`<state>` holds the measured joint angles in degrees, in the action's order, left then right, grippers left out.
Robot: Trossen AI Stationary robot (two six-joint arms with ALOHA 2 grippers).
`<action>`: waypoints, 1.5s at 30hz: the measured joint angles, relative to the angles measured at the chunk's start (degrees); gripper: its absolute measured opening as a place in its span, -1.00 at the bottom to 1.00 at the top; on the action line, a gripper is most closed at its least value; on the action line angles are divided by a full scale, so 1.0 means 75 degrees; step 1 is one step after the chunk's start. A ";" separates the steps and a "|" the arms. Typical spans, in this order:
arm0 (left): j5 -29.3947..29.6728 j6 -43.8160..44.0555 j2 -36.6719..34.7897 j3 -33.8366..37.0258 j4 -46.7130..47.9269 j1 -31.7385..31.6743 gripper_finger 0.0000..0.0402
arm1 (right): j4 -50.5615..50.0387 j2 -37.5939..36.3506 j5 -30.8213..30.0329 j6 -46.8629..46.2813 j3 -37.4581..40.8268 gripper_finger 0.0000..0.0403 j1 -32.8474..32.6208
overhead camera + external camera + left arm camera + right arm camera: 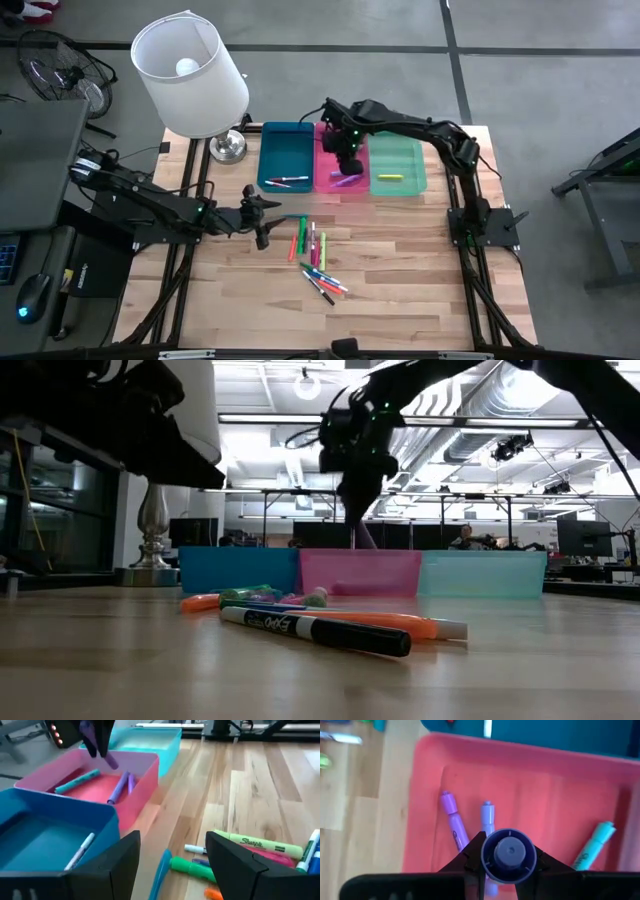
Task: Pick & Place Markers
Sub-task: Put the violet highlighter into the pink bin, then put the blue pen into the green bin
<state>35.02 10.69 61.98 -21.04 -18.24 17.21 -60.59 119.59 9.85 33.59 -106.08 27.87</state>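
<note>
a short purple plastic marker (509, 855) is pinched upright between the right fingers (470, 865), above the pink rectangular plastic tray (545, 785); below them two purple markers and a teal one are seen. the left fingers (122, 857) are spread, the loose markers (315, 262) lying just ahead on the wooden table (420, 270).

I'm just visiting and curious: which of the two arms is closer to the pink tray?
The right. The right gripper hangs directly over the pink tray, holding a purple marker. The left gripper sits open over the table, short of the trays, beside the loose markers.
</note>
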 joint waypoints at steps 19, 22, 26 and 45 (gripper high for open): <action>-0.0468 0.0223 0.1191 0.0009 -0.0209 0.0003 0.10 | -0.0233 0.0879 -0.0754 0.0340 0.0012 -0.56 -0.0019; -0.0468 0.0269 0.1262 0.0006 -0.0291 0.0006 0.10 | -0.0223 0.0869 -0.0725 0.0331 0.0006 -0.45 -0.0019; -0.0470 0.0345 0.1273 0.0006 -0.0282 0.0003 0.10 | -0.0224 0.0871 -0.0667 0.0268 0.0009 -0.38 -0.0019; -0.0483 0.0470 0.1273 0.0006 -0.0277 0.0003 0.10 | -0.0564 0.0345 -0.1133 -0.0045 0.0009 -0.34 -0.0168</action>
<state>31.40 14.22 71.53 -20.99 -20.32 17.23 -64.82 122.18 1.35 33.26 -106.02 26.60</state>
